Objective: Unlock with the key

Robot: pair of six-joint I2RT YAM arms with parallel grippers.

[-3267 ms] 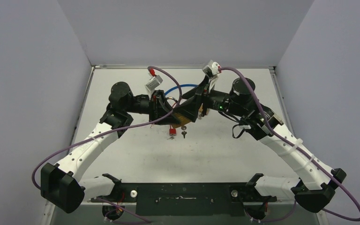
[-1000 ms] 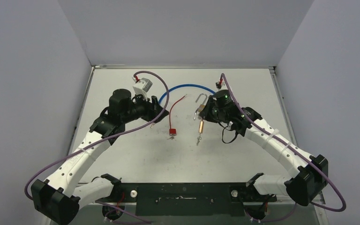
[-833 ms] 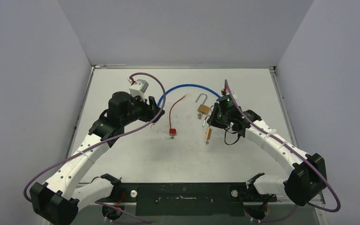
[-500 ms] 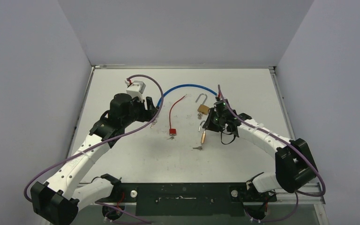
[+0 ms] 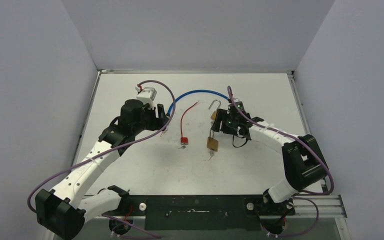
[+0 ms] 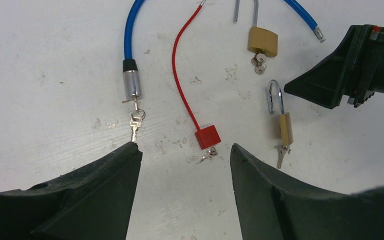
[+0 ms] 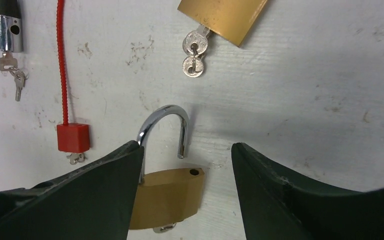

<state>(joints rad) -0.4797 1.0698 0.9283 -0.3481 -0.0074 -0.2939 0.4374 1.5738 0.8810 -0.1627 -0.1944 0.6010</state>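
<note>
A brass padlock lies flat on the white table, its steel shackle swung open. A key sticks out of its bottom end. My right gripper hovers just over it, open, its left finger overlapping the lock's edge in this view. From above, the same padlock lies just in front of my right gripper. My left gripper is open and empty above the table, near a red cable lock. From the left wrist, the padlock shows edge-on, with its key below it.
A second brass padlock with keys lies farther back, shackle open. A blue cable lock with a key lies at the left. The red lock's thin cable runs back across the table.
My right gripper has opened and let go of the brass padlock, which now lies flat on the table. The right arm's elbow folded in. The left arm moved aside and down.
</note>
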